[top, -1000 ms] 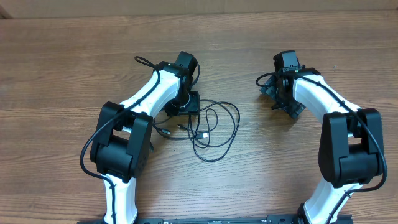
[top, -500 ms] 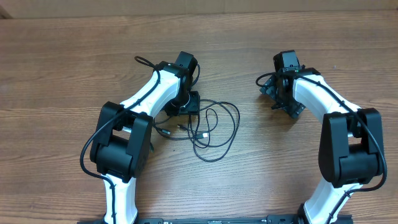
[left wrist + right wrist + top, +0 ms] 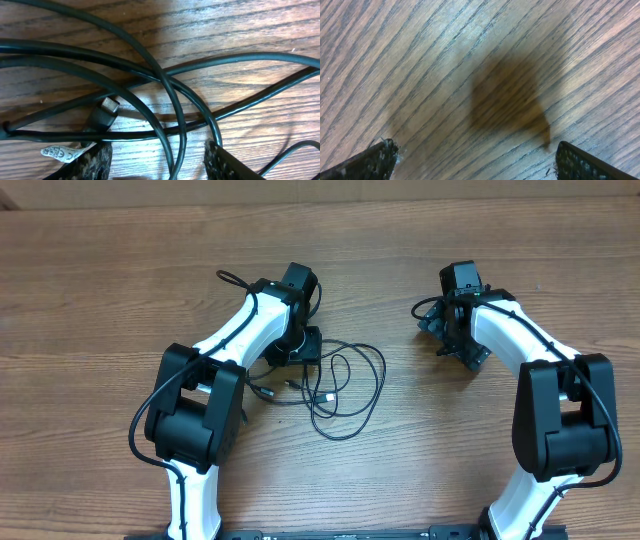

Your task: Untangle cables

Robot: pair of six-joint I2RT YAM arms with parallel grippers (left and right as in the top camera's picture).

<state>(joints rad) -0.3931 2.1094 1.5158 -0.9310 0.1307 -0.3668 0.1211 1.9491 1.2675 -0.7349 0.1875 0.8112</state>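
1. Wooden table (image 3: 100, 260) is seen from overhead, with its far edge running along the top of the view. Bare boards are left between the two arms and out toward that edge.
2. White-and-black left arm (image 3: 235, 330) is reached over the tangle, while the right arm (image 3: 520, 340) is set well apart from it on bare wood.
3. Thin black cables (image 3: 350, 395) are spread in overlapping loops near the table's middle, just beside the left arm. The heap is stretched longest from left to right.
4. Left gripper (image 3: 157, 162) is held released, fingers apart, with several strands crossing between them and none pinched.
5. Right gripper (image 3: 475, 160) is spread wide over bare wood.
6. Small plug (image 3: 105, 115) is pointed up and right in the left wrist view, among the crossing strands.
7. White tag (image 3: 60, 152) is seen beside one finger of the left gripper.
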